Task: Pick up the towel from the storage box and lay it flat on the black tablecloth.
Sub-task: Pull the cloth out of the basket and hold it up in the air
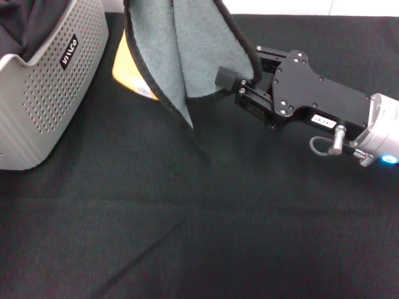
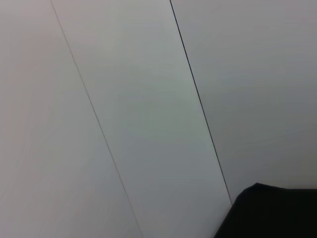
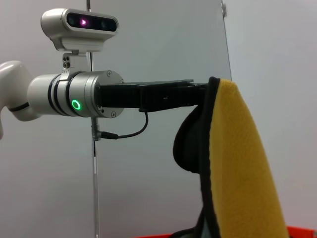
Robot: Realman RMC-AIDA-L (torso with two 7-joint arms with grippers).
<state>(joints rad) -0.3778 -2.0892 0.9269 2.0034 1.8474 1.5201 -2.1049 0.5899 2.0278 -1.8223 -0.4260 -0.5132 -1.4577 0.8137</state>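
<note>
Currently the towel [image 1: 165, 47] hangs in the air, clear of the storage box [image 1: 53, 93], which stands at the robot's left on the black tablecloth [image 1: 199, 237]. The towel's long axis runs near vertical: its upper part leaves the head view at the top, and its lowest black-edged corner points down toward the cloth without clearly touching it. A yellow-orange reverse face shows behind the grey-green face.

The right end effector [image 1: 244, 82] reaches in from the robot's right and sits at the towel's right-hand edge. Its fingers are part open at that black stitched edge, not yet pinching the fabric.

The right wrist view shows the left end effector [image 3: 205, 94] extended level, with the towel draped from its tip, yellow side outward. Whether its fingers are spread or pressed together cannot be determined; the fabric covers them. The left wrist view shows only a pale wall and a dark corner.

Judgement: the towel is suspended from the left arm alone above open tablecloth, right of the storage box. Laying it flat calls for gripping it with the right arm too, drawing the two held points apart to spread the fabric, then lowering it.
</note>
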